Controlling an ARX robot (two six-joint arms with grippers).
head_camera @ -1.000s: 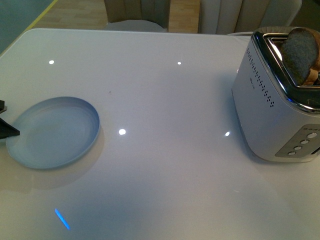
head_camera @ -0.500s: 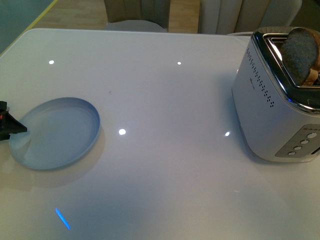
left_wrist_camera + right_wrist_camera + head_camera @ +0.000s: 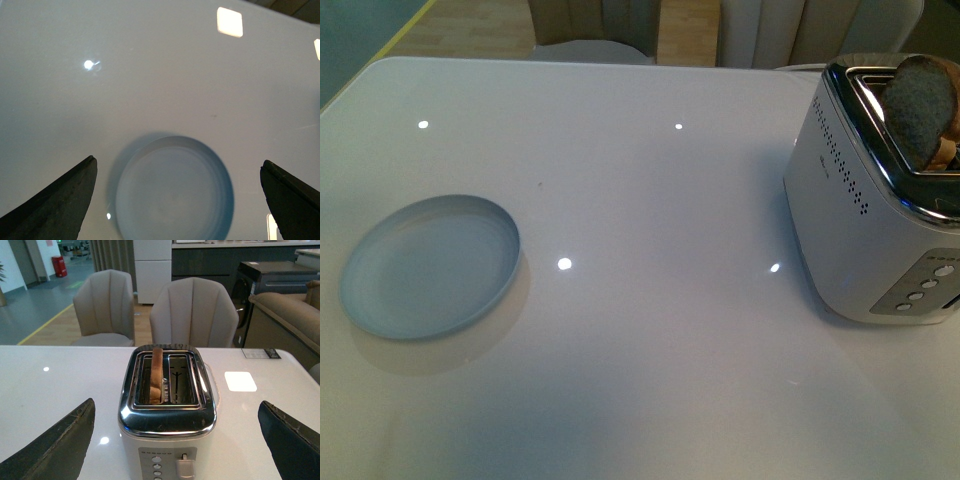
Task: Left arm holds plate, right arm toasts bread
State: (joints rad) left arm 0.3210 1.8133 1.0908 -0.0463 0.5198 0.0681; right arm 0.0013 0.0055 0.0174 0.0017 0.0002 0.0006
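since the frame 0.5 s ago, the black wedge-shaped left gripper (image 3: 177, 200) has pulled back from the plate's left rim and no longer shows in the front view. the round, shallow, pale blue-grey plate (image 3: 430, 266) lies flat on the glossy white bench (image 3: 650, 200) near its left edge, and nothing touches it.

from the left wrist view, the left gripper's 2 dark fingers (image 3: 55, 200) stand spread wide apart, released, one to each side of the plate (image 3: 175, 195) and clear of its rim.

the white 2-slot toaster with a chrome top (image 3: 880, 210) stands at the bench's right edge. 1 slice of light-brown bread with a darker crust (image 3: 920, 108) stands upright in a slot, its rounded top above the chrome rim. from the right wrist view, the bread (image 3: 157, 375) sits in 1 slot and the other slot beside it holds nothing.

the right gripper (image 3: 177, 440) hangs apart from the toaster (image 3: 167, 415), facing its button panel; its 2 dark fingers (image 3: 60, 445) are spread wide, released, gripping nothing.

upholstered beige chairs (image 3: 192, 312) stand beyond the bench's far edge.
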